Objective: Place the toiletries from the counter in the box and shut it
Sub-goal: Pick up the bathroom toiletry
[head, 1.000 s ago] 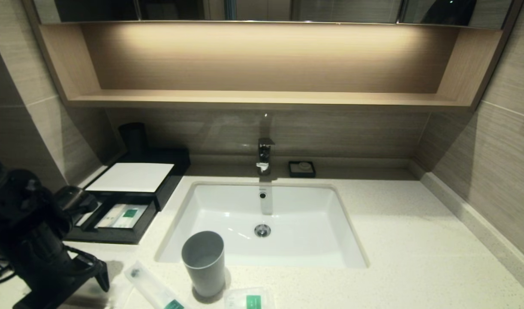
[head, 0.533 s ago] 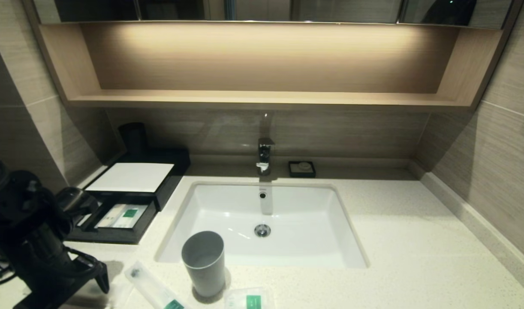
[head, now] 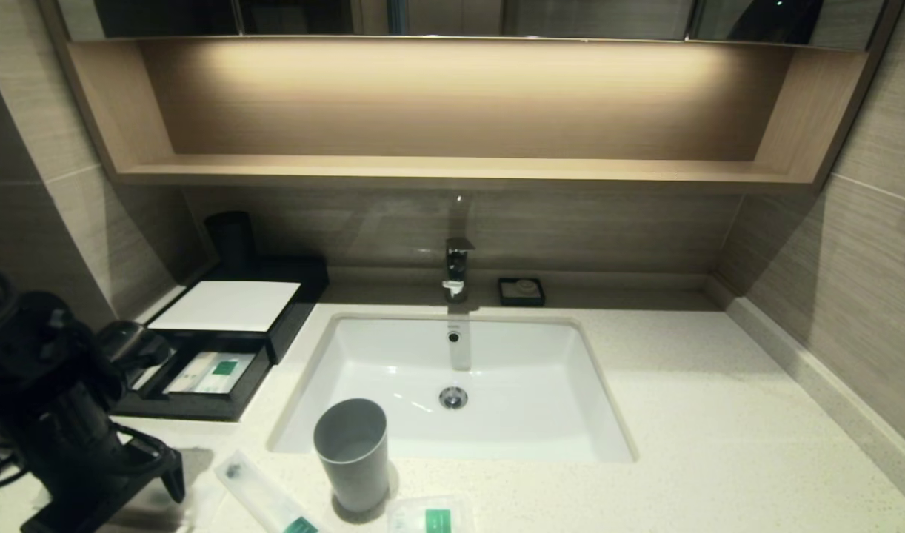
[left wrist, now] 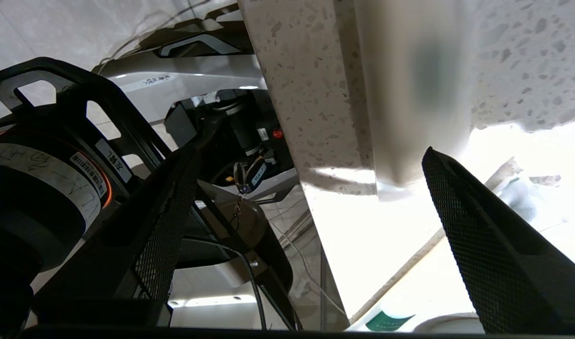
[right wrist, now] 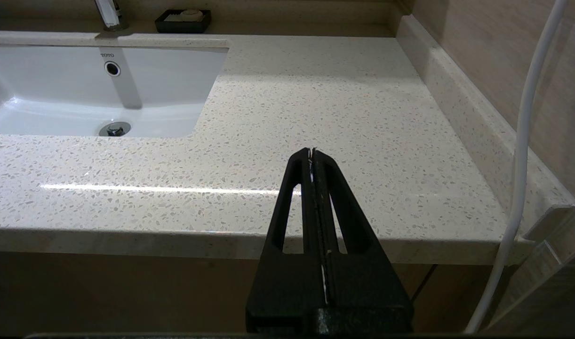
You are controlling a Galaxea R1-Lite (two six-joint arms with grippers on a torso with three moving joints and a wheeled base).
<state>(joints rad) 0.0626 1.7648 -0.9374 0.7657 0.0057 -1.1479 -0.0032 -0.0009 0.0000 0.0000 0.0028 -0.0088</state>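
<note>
nothing moved; left gripper wide open at counter's near-left edge

unchanged since a second ago: same places for arm, packets, cup and box.

left gripper [head: 138,481] low at the near-left corner of the counter [head: 719,414], fingers spread wide, nothing between them. seen from the left wrist: one long packet [left wrist: 410,94] lying on the speckled stone between the two mesh-faced fingertips [left wrist: 457,197], not touched as far as can be told.

black box [head: 275,326] at the back left, beside the sink [head: 452,385], white top panel in place, front drawer pulled out toward the robot. inside the drawer, one packet with a green label [head: 212,371].

on the counter's near edge: a long narrow packet [head: 264,500] just right of the left gripper, then an upright grey cup [head: 351,453], then a small squarish packet [head: 430,517] with a green label.

tap [head: 456,268] behind the sink, small black soap dish [head: 521,291] just to its right.

right gripper [right wrist: 313,160] parked off the counter's front edge at the right, fingers pressed together, empty.
</note>
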